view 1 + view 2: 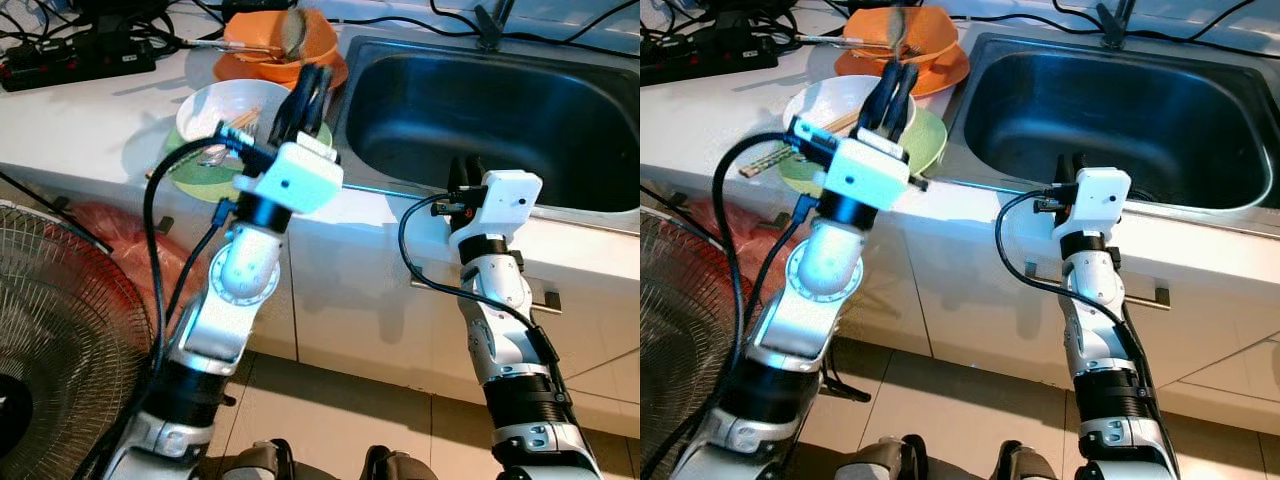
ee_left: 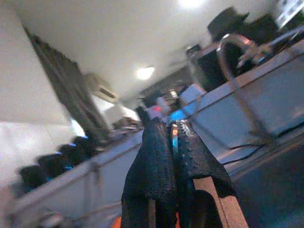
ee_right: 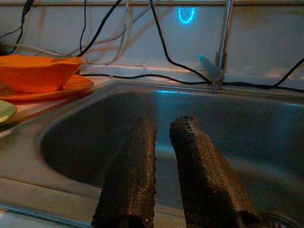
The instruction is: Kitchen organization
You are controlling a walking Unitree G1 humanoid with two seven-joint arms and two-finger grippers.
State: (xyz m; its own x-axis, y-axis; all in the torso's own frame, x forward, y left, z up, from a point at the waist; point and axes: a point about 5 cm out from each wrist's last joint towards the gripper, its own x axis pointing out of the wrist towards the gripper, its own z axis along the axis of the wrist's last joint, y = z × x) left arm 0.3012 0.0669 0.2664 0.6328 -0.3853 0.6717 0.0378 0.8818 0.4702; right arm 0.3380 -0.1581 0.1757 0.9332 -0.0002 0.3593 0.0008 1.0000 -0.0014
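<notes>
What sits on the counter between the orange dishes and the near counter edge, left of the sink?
In the right eye view, a white bowl on a green plate, with chopsticks sticking out; the left end effector hovers above them.

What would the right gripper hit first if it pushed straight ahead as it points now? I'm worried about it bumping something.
Probably nothing at once: the right gripper points over the front rim into the sink. Further on, the sink's back wall comes first, though depth is unclear.
</notes>
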